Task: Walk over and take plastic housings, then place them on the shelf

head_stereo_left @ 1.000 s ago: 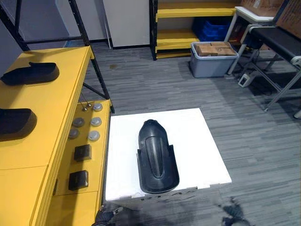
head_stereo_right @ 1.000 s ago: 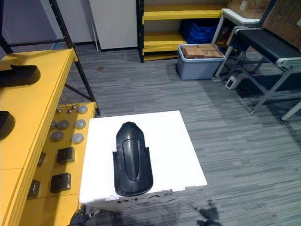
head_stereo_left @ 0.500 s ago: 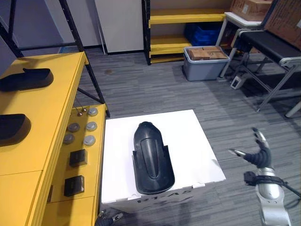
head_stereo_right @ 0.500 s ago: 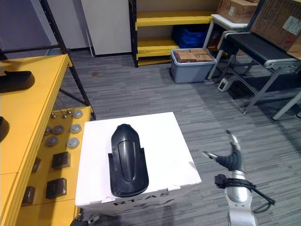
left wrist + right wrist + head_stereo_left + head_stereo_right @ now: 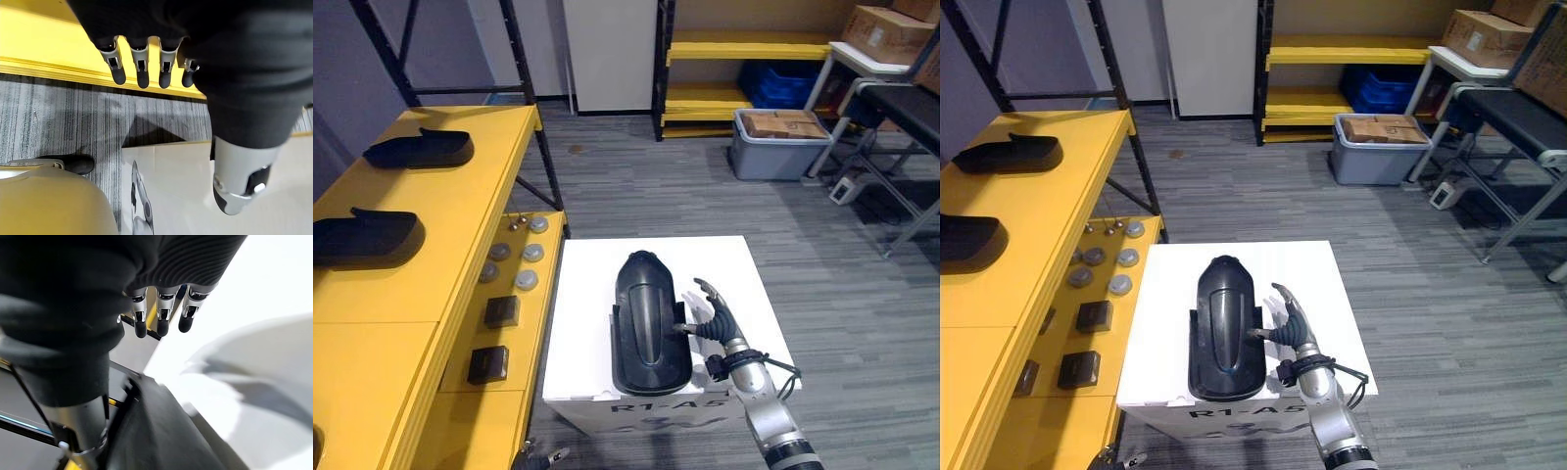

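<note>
OK, pickup step, I'd say. Yellow shelf [image 5: 460,211] on my left carries a shelved housing [image 5: 419,149] and a second shelved housing [image 5: 367,238], with bare room nearer me. White cardboard box [image 5: 582,323] is ahead. Black plastic housing [image 5: 649,323] lies lengthwise on it, near end at the front edge. Right hand [image 5: 712,321] is spread wide and empty, thumb at the housing's right flank. Left hand [image 5: 142,71] hangs relaxed, empty, by the shelf edge. Next move probably needs just the right hand gripping the right flank.
</note>
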{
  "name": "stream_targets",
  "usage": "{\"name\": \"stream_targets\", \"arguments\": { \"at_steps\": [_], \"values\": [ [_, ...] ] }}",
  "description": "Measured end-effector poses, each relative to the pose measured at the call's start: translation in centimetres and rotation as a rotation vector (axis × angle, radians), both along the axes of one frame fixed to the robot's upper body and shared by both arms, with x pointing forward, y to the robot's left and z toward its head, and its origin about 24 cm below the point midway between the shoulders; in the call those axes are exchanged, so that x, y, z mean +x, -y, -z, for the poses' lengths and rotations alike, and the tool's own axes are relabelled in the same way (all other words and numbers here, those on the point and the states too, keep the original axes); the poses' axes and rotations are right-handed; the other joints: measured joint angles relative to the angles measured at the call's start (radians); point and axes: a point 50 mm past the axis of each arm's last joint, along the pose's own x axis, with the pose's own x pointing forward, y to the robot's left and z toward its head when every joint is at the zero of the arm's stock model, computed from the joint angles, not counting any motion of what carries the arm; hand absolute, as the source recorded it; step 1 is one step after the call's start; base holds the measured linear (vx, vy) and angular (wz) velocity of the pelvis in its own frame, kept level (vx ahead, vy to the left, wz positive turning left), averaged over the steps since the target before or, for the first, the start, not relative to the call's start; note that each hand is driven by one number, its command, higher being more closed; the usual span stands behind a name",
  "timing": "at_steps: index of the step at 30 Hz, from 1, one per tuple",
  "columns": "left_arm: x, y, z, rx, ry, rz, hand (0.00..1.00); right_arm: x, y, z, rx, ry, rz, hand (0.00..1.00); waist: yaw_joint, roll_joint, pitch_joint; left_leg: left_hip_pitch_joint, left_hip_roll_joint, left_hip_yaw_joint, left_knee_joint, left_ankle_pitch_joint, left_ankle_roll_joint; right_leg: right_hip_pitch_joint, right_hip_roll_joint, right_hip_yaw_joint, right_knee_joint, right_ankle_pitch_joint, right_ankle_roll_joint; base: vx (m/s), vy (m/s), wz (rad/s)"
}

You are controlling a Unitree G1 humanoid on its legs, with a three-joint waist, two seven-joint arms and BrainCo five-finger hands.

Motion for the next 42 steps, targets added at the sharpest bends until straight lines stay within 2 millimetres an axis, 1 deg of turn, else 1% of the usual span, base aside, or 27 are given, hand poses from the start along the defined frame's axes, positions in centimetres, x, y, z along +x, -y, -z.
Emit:
{"name": "stream_targets", "arguments": {
  "at_steps": [4,8,10,11,13,15,17,19,21,24,29,35,38,42],
  "values": [
    [0.0,-0.1,0.0,0.007,-0.001,-0.003,0.00,0.0,-0.1,0.9,-0.052,-0.031,0.031,0.00,0.001,-0.002,0.005,-0.001,-0.001,-0.019,-0.018,0.014,0.001,-0.001,-0.001,-0.018,0.000,0.000,0.000,-0.03,-0.004,0.14],
    [0.0,-0.2,-0.1,0.023,0.001,-0.012,0.00,0.8,-0.5,0.8,-0.107,-0.020,0.046,0.00,0.010,-0.004,0.011,-0.001,-0.001,-0.018,-0.025,0.017,0.003,-0.004,-0.001,-0.019,0.000,0.002,-0.001,0.00,0.000,0.00],
    [0.0,-0.3,-0.1,0.030,0.001,-0.013,0.00,1.4,-0.8,0.9,-0.156,-0.023,0.045,0.00,0.012,-0.009,0.016,0.000,-0.002,-0.019,-0.029,0.020,0.006,-0.005,-0.001,-0.020,-0.001,0.002,-0.001,0.00,0.000,0.00],
    [0.0,-0.4,-0.1,0.034,0.000,-0.015,0.00,1.6,-0.9,0.9,-0.177,-0.025,0.046,1.00,0.013,-0.010,0.017,0.001,-0.002,-0.019,-0.032,0.021,0.009,-0.005,0.000,-0.020,-0.003,0.003,-0.001,0.00,0.000,0.00],
    [0.1,-0.4,-0.1,0.041,0.002,-0.018,0.00,2.1,-0.9,0.8,-0.245,-0.020,0.053,1.00,0.020,-0.013,0.018,0.004,-0.003,-0.018,-0.042,0.027,0.011,-0.005,0.000,-0.021,-0.011,0.007,-0.002,0.00,0.000,0.00],
    [0.1,-0.5,-0.1,0.043,-0.001,-0.018,0.00,2.7,-0.9,0.5,-0.289,-0.014,0.064,1.00,0.020,-0.016,0.019,0.005,-0.005,-0.018,-0.046,0.028,0.012,-0.004,0.000,-0.022,-0.013,0.007,-0.002,0.00,0.000,0.00],
    [0.1,-0.5,-0.1,0.045,-0.003,-0.018,0.00,3.3,-0.6,0.1,-0.292,-0.011,0.085,1.00,0.020,-0.018,0.020,0.006,-0.006,-0.018,-0.047,0.028,0.012,-0.003,0.000,-0.023,-0.015,0.008,-0.001,0.00,0.000,0.00],
    [0.2,-0.7,-0.2,0.049,-0.003,-0.018,0.00,3.7,0.0,-0.2,-0.292,-0.007,0.106,1.00,0.021,-0.027,0.025,0.006,-0.007,-0.019,-0.048,0.029,0.013,0.000,0.000,-0.024,-0.018,0.008,-0.001,0.00,0.000,0.02],
    [0.1,-0.8,-0.2,0.054,-0.005,-0.018,0.00,4.0,0.1,-0.3,-0.291,-0.008,0.114,1.00,0.021,-0.033,0.029,0.013,-0.008,-0.020,-0.052,0.029,0.013,0.011,0.001,-0.025,-0.027,0.009,-0.002,0.00,-0.006,0.04],
    [0.1,-0.9,-0.2,0.055,-0.006,-0.016,0.00,4.1,0.2,-0.4,-0.290,-0.010,0.113,1.00,0.023,-0.035,0.031,0.021,-0.007,-0.021,-0.063,0.029,0.013,0.019,0.001,-0.027,-0.036,0.008,-0.002,0.00,0.000,0.00],
    [0.2,-0.9,-0.2,0.056,-0.005,-0.015,0.00,4.0,0.1,-0.6,-0.257,-0.014,0.099,1.00,0.022,-0.037,0.033,0.022,-0.008,-0.017,-0.063,0.028,0.013,0.025,0.000,-0.027,-0.045,0.008,-0.002,0.00,0.000,0.00],
    [0.5,-0.8,-0.4,0.056,0.012,-0.011,0.00,3.1,0.4,-0.5,-0.208,-0.012,0.120,1.00,0.023,-0.037,0.033,0.029,-0.008,-0.017,-0.062,0.026,0.009,0.031,-0.001,-0.022,-0.045,0.008,-0.002,-0.01,-0.002,-0.01],
    [0.8,-0.7,-0.6,0.056,0.032,-0.012,0.00,2.4,0.6,-1.0,-0.180,0.021,0.133,1.00,0.024,-0.037,0.034,0.030,-0.008,-0.017,-0.057,0.025,0.007,0.032,-0.003,-0.021,-0.042,0.008,-0.001,-0.04,-0.008,-0.01],
    [2.0,-0.3,-1.6,0.065,0.121,-0.020,0.00,1.9,0.9,-2.6,-0.145,0.108,0.169,1.00,0.024,-0.034,0.035,0.030,-0.008,-0.017,-0.047,0.023,0.005,0.029,-0.006,-0.020,-0.022,0.002,0.006,-0.06,-0.009,0.00]
  ]
}}
